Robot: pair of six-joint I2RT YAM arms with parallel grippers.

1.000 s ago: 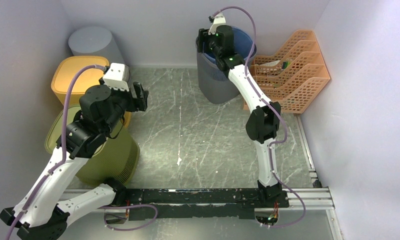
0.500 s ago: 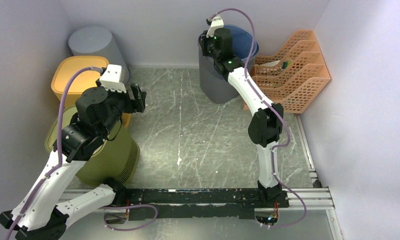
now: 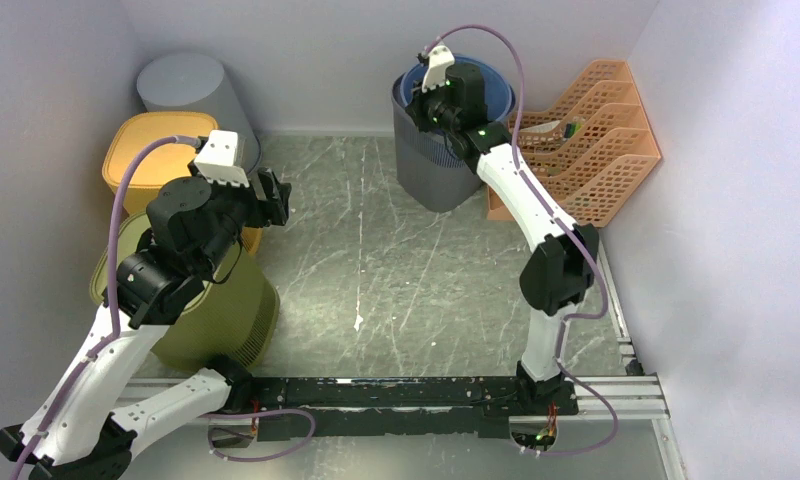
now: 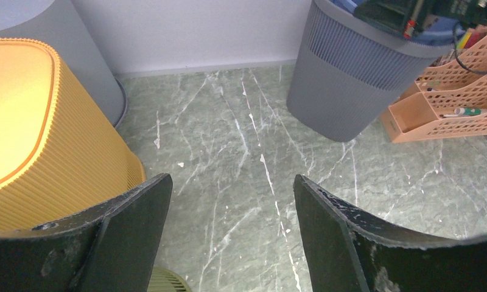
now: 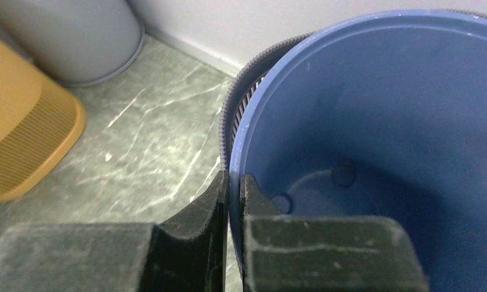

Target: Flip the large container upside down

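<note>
- The change I see: my right gripper (image 5: 234, 182), which had its jaws apart over the grey ribbed bin (image 3: 431, 170) a second ago, has now clamped down. Its elbow has also swung out to the side away from the bin.
- In the right wrist view the jaws are pinched narrow on the rim of the blue bucket (image 5: 363, 121), one finger inside the bucket and the other on the outside of its wall. Only the thin blue wall sits between them.
- The blue bucket stands upright, nested inside the grey ribbed bin, mouth up, against the back wall. I take it to be the large container I'm after, though the bin around it could be meant too.
- My left gripper (image 4: 229, 188) has barely moved. It hangs well away from the grey bin, on the far side of the bare floor, jaws spread wide and holding nothing.
- What this means, as I judge it: the grasp is made and the turning has not begun. Next comes opening the jaws again at the rim.
- My worry is that a one-sided rim pinch may slip, or that the grey bin gets dragged up with the bucket.
</note>
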